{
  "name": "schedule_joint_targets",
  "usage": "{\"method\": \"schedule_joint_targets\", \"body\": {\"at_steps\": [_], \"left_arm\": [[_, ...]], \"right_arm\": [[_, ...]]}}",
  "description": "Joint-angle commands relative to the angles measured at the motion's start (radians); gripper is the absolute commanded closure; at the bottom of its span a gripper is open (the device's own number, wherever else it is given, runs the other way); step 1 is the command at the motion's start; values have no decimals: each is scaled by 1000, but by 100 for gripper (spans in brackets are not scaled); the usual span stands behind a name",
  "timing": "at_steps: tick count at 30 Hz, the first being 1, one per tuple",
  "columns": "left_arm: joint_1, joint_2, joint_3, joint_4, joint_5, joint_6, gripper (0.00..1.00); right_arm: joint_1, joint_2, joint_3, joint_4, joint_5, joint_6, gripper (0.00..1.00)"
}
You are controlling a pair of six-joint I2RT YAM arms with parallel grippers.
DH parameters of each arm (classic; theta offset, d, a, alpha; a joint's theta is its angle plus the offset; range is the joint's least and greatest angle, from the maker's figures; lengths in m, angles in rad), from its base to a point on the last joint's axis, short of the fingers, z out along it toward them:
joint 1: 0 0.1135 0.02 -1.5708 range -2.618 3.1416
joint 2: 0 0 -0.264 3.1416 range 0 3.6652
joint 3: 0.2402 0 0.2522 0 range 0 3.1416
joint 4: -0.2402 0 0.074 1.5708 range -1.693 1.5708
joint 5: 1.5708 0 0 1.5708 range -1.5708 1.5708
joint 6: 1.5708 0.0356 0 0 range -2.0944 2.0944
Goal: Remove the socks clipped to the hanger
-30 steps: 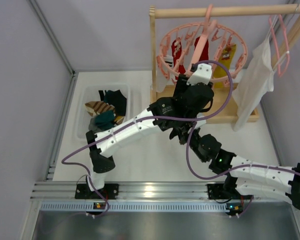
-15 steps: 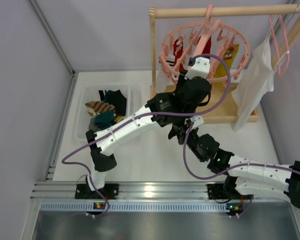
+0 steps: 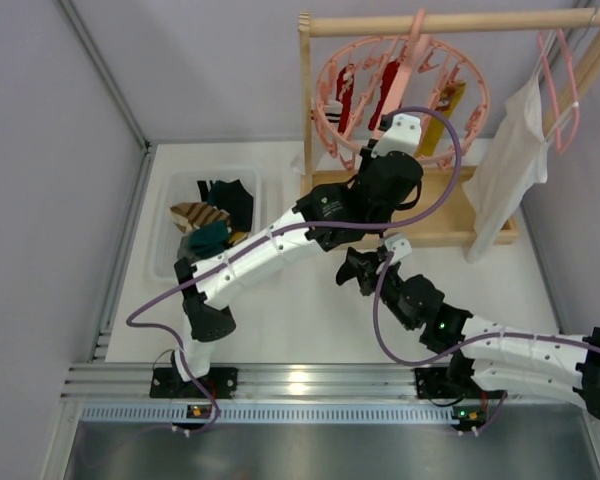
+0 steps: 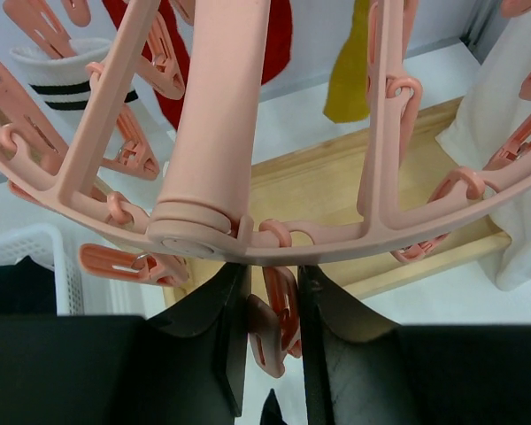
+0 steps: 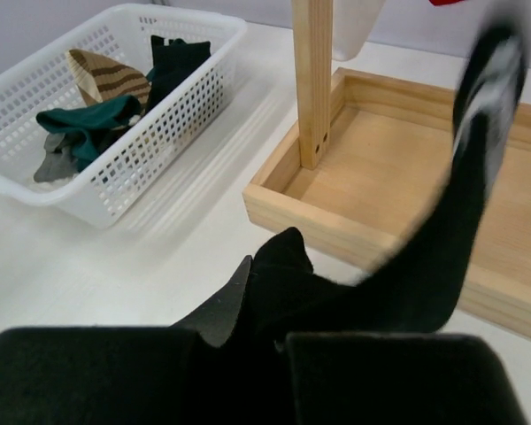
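The round pink hanger [image 3: 416, 45] hangs from the wooden rail, and its ring and hub [image 4: 212, 133] fill the left wrist view. A white sock with dark stripes [image 4: 71, 75], red socks [image 4: 274, 35] and a mustard yellow sock [image 4: 354, 71] hang clipped to it. My left gripper [image 3: 395, 130] is just under the ring, its fingers [image 4: 273, 292] shut on a dangling pink clip peg [image 4: 279, 319]. My right gripper [image 3: 363, 270] is lower, over the table, shut [image 5: 274, 292] on a black sock [image 5: 442, 248] whose white-striped end [image 5: 491, 62] is blurred.
A white basket [image 3: 170, 215] at the left holds several socks; it also shows in the right wrist view [image 5: 133, 195]. The rack's wooden tray base [image 5: 380, 230] and post [image 5: 311, 80] stand close ahead. A white garment [image 3: 510, 160] hangs at the right.
The hanger ring hangs about where it did. My left gripper stays under it. My right gripper has hardly moved with the black sock.
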Motion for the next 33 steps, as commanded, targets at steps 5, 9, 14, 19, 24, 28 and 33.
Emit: {"method": "schedule_joint_targets", "body": {"at_steps": [5,9,14,19,24,28,33], "left_arm": [[6,-86,-77,23,123,-57,58],[4,-154,-134,23,171,-84,26],[4,-250,-261,21,182,-104,2],[4,-431,-434,21,93,-138,2],[6,-644,-649,15,-39,-158,2],[44,-802,-828,9,-73,-185,2],[125,-968,-932,-44,-62,-210,1]], "right_arm": [[24,-156,-98,-39,-15,58,100],[24,-198,-114,-108,-11,76,100],[1,-170,-103,-132,-46,94,100],[-22,-78,-46,-108,-130,88,100],[-27,46,35,-70,-216,72,100],[-28,164,160,-37,-299,55,100],[-28,377,360,-43,-435,22,100]]}}
